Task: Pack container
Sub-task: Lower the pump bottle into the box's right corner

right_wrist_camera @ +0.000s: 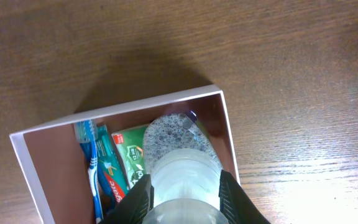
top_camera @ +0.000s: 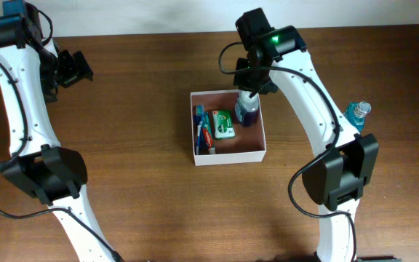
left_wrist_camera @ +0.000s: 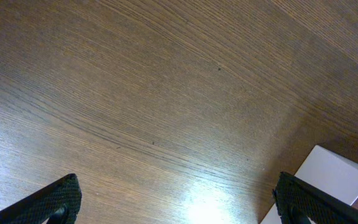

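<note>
Right wrist view is showing the right gripper (right_wrist_camera: pixel 184 200) clamping a clear bottle (right_wrist_camera: pixel 180 152). The bottle's long axis is pointing straight away from the fingers, down into the container (right_wrist_camera: pixel 123 107) lying directly beneath this hand. The left gripper (left_wrist_camera: pixel 179 202) is hanging wide open, well apart.

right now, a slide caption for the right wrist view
Right gripper holds a clear bottle above the container, toiletries inside.

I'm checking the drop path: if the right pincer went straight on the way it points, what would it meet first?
Likely the container floor, near its corner: the clear bottle in the right pincer leads, beside the green packet, which it may clip. Depth unclear.
</note>
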You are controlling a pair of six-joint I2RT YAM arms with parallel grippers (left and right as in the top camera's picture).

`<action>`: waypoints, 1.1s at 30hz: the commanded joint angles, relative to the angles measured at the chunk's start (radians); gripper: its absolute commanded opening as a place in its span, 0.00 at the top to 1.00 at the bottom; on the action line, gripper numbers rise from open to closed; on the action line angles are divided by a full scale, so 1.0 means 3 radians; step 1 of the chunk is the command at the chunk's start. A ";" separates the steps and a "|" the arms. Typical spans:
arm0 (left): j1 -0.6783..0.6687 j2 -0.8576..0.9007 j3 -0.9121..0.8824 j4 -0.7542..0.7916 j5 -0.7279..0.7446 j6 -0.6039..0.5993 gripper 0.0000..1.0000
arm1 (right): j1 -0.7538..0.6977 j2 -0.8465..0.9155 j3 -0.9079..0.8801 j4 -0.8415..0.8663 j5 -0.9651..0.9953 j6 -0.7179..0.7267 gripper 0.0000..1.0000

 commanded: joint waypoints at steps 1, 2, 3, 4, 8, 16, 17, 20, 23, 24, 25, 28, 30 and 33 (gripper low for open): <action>0.0009 -0.0103 -0.0018 -0.0003 0.0034 0.0055 0.01 | 0.0013 -0.0050 0.0014 0.0033 0.0092 0.0144 0.74; 0.0009 -0.0103 -0.0018 -0.0003 0.0034 0.0055 0.01 | 0.0013 -0.0048 0.0013 0.0032 0.0092 0.0173 0.74; 0.0009 -0.0103 -0.0018 -0.0001 0.0034 0.0055 0.01 | 0.0014 -0.0048 -0.0001 0.0039 0.0090 0.0192 0.74; 0.0009 -0.0103 -0.0018 -0.0003 0.0034 0.0055 0.01 | 0.0015 -0.0048 -0.0013 0.0048 0.0090 0.0193 0.74; 0.0009 -0.0103 -0.0018 -0.0003 0.0034 0.0055 0.01 | 0.0015 -0.0045 -0.0114 0.0112 0.0111 0.0193 0.74; 0.0009 -0.0103 -0.0018 -0.0003 0.0034 0.0053 0.01 | 0.0015 -0.0023 -0.0242 0.0154 0.0264 0.0191 0.74; 0.0009 -0.0103 -0.0018 -0.0003 0.0034 0.0053 0.00 | 0.0015 -0.0023 -0.0242 0.0155 0.0264 0.0189 0.73; 0.0009 -0.0103 -0.0018 -0.0001 0.0034 0.0055 0.01 | 0.0015 -0.0023 -0.0242 0.0156 0.0264 0.0191 0.73; 0.0009 -0.0103 -0.0018 -0.0003 0.0034 0.0055 0.01 | 0.0015 -0.0017 -0.0247 0.0156 0.0263 0.0191 0.69; 0.0009 -0.0103 -0.0018 -0.0001 0.0034 0.0055 0.01 | 0.0015 -0.0017 -0.0248 0.0156 0.0263 0.0191 0.68; 0.0009 -0.0103 -0.0018 -0.0001 0.0034 0.0053 0.01 | 0.0015 -0.0015 -0.0248 0.0155 0.0263 0.0191 0.65; 0.0009 -0.0103 -0.0018 -0.0001 0.0034 0.0053 0.01 | 0.0015 -0.0014 -0.0248 0.0156 0.0263 0.0191 0.60; 0.0009 -0.0103 -0.0018 -0.0001 0.0034 0.0055 0.01 | 0.0015 -0.0014 -0.0248 0.0159 0.0263 0.0191 0.59; 0.0009 -0.0103 -0.0018 -0.0003 0.0034 0.0055 0.00 | 0.0015 -0.0015 -0.0247 0.0192 0.0263 0.0179 0.57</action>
